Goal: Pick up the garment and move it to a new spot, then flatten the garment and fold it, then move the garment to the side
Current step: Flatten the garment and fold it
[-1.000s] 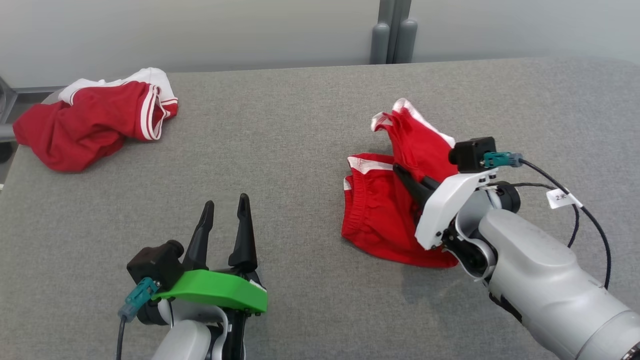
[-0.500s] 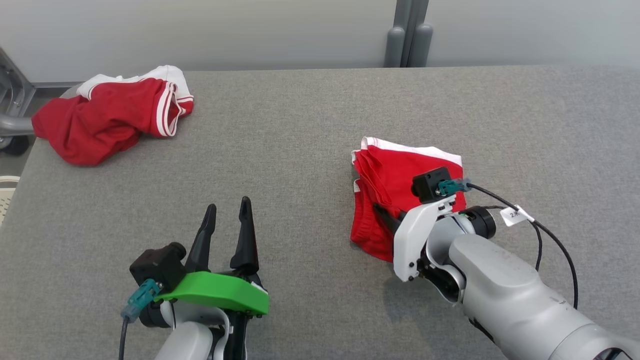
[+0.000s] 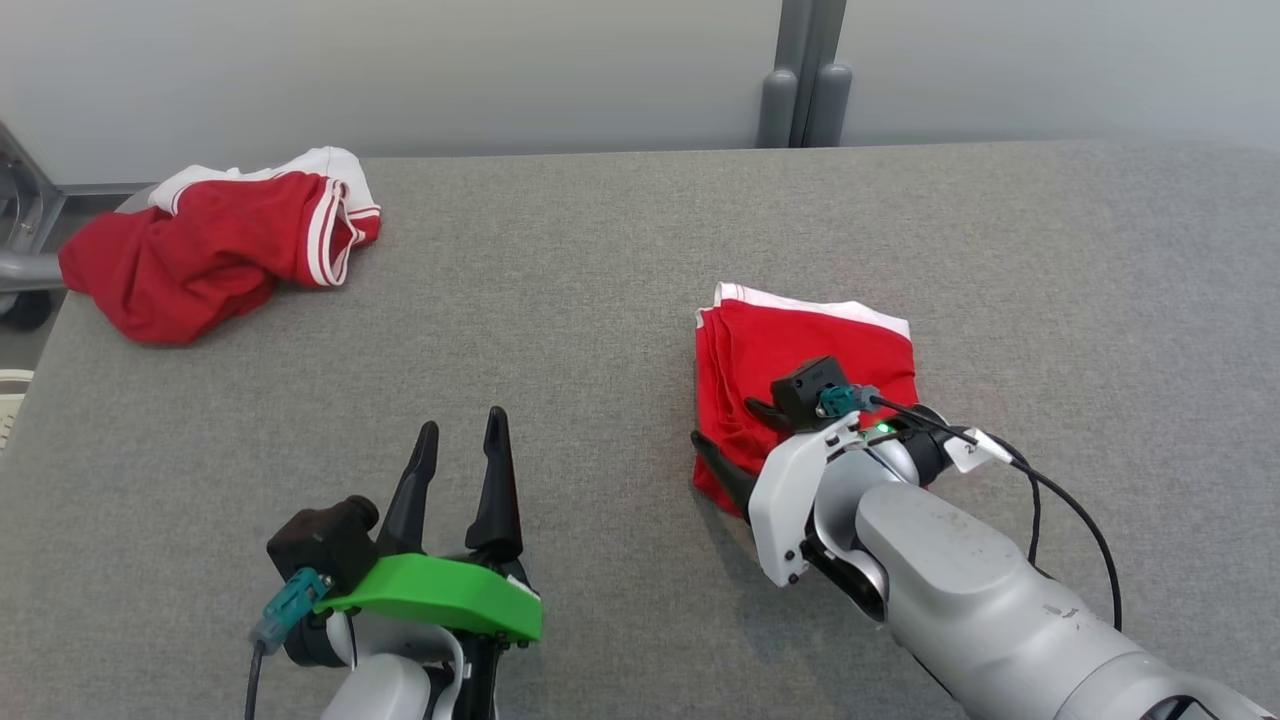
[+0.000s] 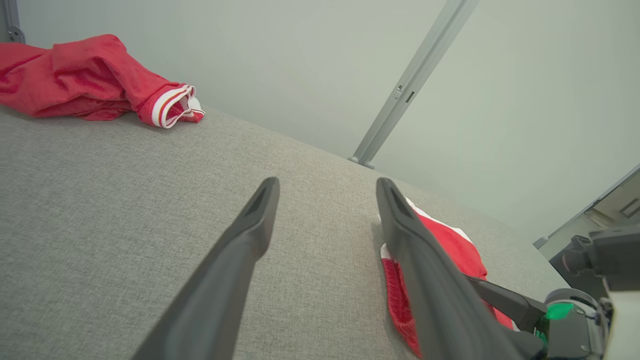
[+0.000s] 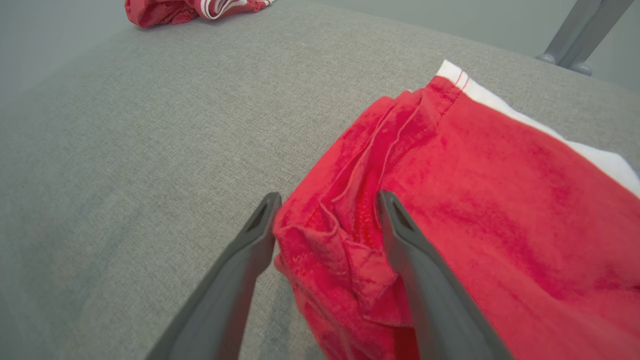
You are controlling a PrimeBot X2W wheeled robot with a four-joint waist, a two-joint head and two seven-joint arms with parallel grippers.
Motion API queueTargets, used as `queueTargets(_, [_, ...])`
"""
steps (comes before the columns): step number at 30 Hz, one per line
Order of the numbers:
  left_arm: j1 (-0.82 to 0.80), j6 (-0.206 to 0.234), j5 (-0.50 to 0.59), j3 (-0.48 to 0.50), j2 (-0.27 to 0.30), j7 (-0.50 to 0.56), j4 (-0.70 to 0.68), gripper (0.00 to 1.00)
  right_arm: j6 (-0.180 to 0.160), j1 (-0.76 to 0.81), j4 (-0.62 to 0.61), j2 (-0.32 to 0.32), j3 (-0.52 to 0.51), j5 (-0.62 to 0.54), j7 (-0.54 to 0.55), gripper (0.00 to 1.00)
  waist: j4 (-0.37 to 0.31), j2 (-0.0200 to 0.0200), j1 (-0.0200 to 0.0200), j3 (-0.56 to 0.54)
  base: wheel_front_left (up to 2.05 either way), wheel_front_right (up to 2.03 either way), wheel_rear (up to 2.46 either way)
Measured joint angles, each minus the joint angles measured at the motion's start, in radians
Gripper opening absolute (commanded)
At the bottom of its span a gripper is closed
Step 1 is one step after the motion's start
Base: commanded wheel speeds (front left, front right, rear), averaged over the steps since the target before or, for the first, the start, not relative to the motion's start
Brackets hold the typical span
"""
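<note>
The garment is a pair of red shorts with white trim, lying folded into a flat rectangle on the grey table, right of centre. My right gripper is open at its near-left corner. In the right wrist view its two fingers straddle a bunched bit of the red cloth without pinching it. My left gripper is open and empty over bare table at the lower left. The left wrist view shows the left gripper wide apart, with the garment to its right.
A second red and white garment lies crumpled at the table's far left corner, also in the left wrist view. A grey post stands behind the table's back edge. A metal frame is beyond the left edge.
The right gripper brought the raised part of the garment down over the rest, making a flat fold, then opened. The left arm stayed put. The head camera shifted a little.
</note>
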Motion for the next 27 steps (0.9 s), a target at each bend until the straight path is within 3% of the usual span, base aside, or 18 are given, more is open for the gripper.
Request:
queueTargets(8, [0.004, 0.005, -0.004, -0.003, 0.004, 0.004, -0.004, 1.0, 0.0, 0.005, -0.006, 0.009, -0.087, -0.086, -0.053, 1.0, -0.024, 0.0, 0.0, -0.007, 0.0, 0.0, 0.0])
queueTargets(24, [0.013, 0.013, -0.004, -0.024, 0.008, 0.013, -0.022, 1.0, 0.0, 0.138, -0.166, -0.067, -0.424, -0.172, -0.135, 1.0, -0.067, 0.0, 0.0, -0.007, 0.0, 0.0, 0.0])
queueTargets(25, [0.013, 0.013, -0.004, -0.026, 0.008, 0.013, -0.022, 1.0, 0.0, 0.152, -0.18, -0.069, -0.436, -0.183, -0.135, 0.94, -0.067, 0.0, 0.0, -0.005, 0.0, 0.0, 0.0])
queueTargets(26, [0.013, 0.013, -0.004, -0.027, 0.008, 0.014, -0.021, 1.0, 0.0, 0.165, -0.193, -0.069, -0.446, -0.196, -0.135, 0.6, -0.067, 0.0, 0.0, -0.003, 0.0, 0.0, 0.0])
queueTargets(27, [0.012, 0.013, -0.004, -0.028, 0.007, 0.014, -0.021, 1.0, 0.0, 0.179, -0.206, -0.068, -0.454, -0.207, -0.136, 0.4, -0.067, 0.0, 0.0, -0.001, 0.0, 0.0, 0.0])
